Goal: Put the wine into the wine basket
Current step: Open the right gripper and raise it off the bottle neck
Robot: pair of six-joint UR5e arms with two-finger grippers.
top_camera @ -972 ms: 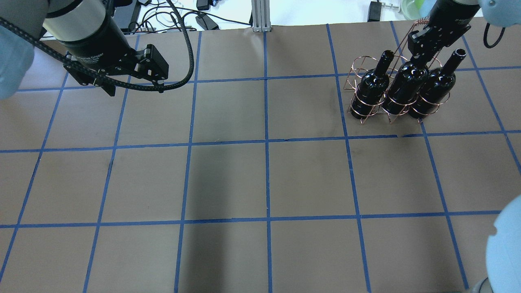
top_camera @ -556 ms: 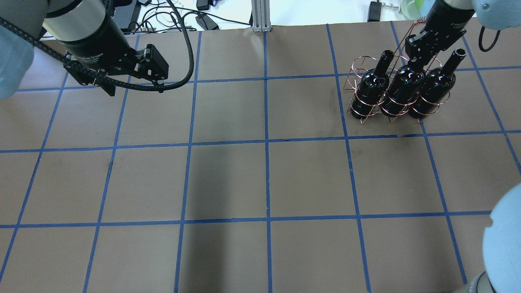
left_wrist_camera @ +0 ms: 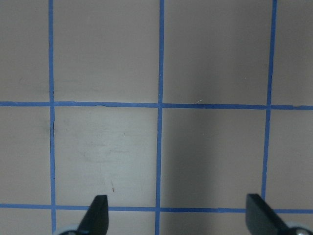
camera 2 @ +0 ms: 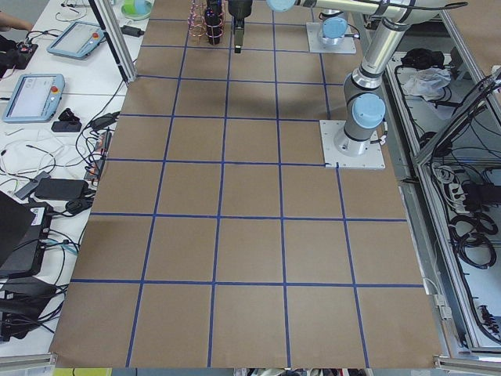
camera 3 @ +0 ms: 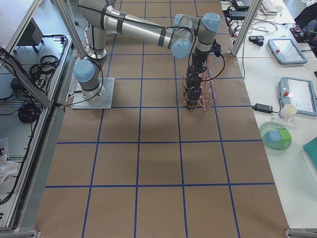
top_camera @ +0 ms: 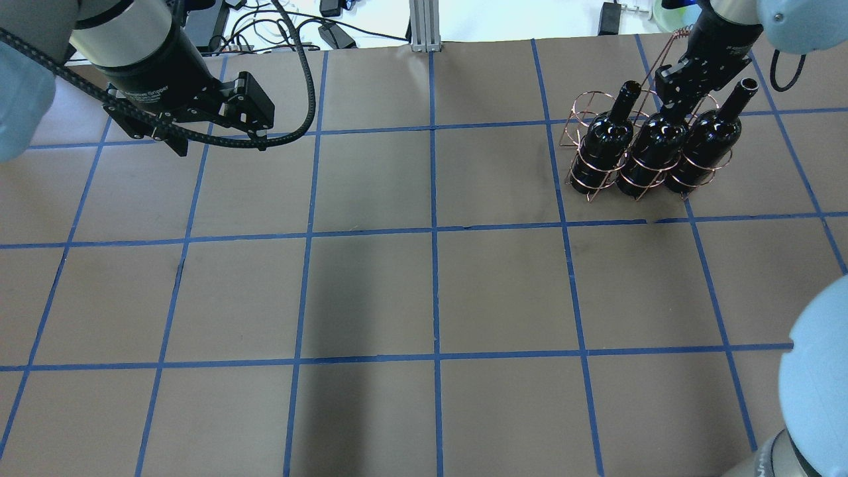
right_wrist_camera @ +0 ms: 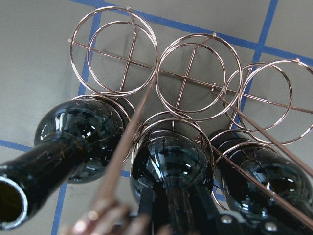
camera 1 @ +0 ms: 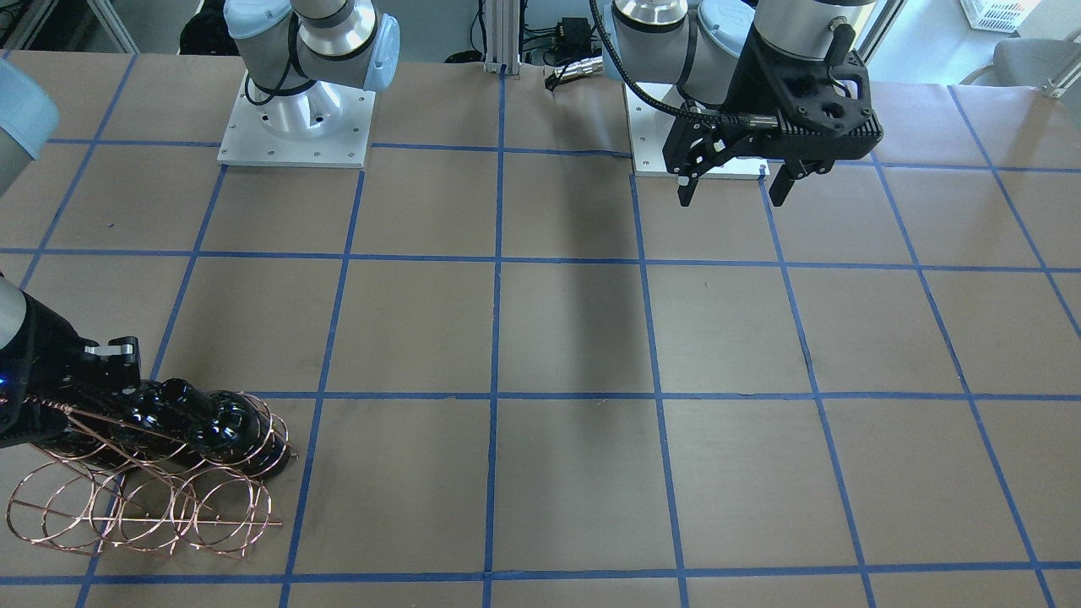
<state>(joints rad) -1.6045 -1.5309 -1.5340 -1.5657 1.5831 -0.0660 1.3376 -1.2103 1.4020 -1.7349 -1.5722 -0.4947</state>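
Right jaws pinch the middle bottle [top_camera: 652, 149] by its neck inside the basket [right_wrist_camera: 188, 76]; left jaws spread. Open only once it's bottomed, then lift straight up.

Middle wine bottle [top_camera: 652, 149] stands upright in wine basket [top_camera: 574, 119].

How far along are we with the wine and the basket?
Done: the left bottle and right bottle stand in the wine basket. In hand: right hand grips the middle bottle's neck, its body already down in its hoop. Left: release, retreat. Left hand hangs open, idle.
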